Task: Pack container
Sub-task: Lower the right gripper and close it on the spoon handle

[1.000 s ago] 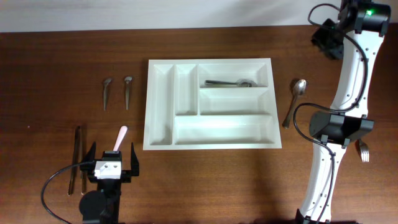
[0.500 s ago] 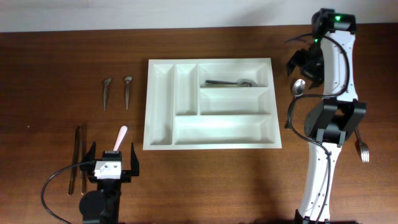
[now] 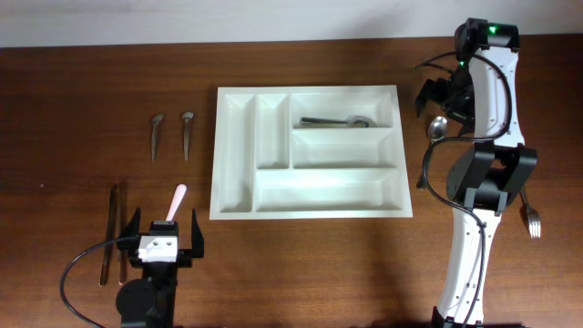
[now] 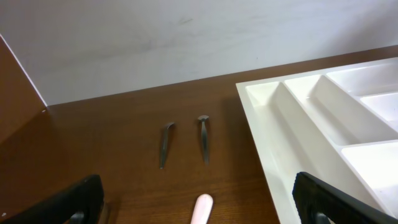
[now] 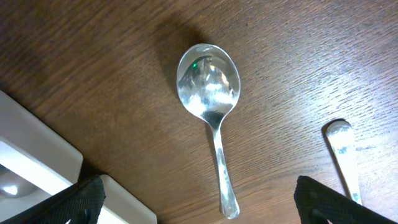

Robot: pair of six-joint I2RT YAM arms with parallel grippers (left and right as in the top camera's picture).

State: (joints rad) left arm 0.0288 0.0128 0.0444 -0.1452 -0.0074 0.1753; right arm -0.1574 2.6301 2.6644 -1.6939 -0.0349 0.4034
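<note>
Fork handle hidden behind right arm; container fully in view.

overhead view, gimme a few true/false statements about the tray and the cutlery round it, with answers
1. The tray holds a single utensil, in its top long compartment. True.
2. The right hand is shut on the big spoon. False: the hand is open, and the spoon lies on the table between its fingers, not gripped.
3. Two small spoons lie side by side left of the tray. True.
4. A fork lies in the tray's bottom compartment. False: that compartment is empty, and the fork is on the table at the far right.
5. The left hand is open and holds nothing. True.
</note>
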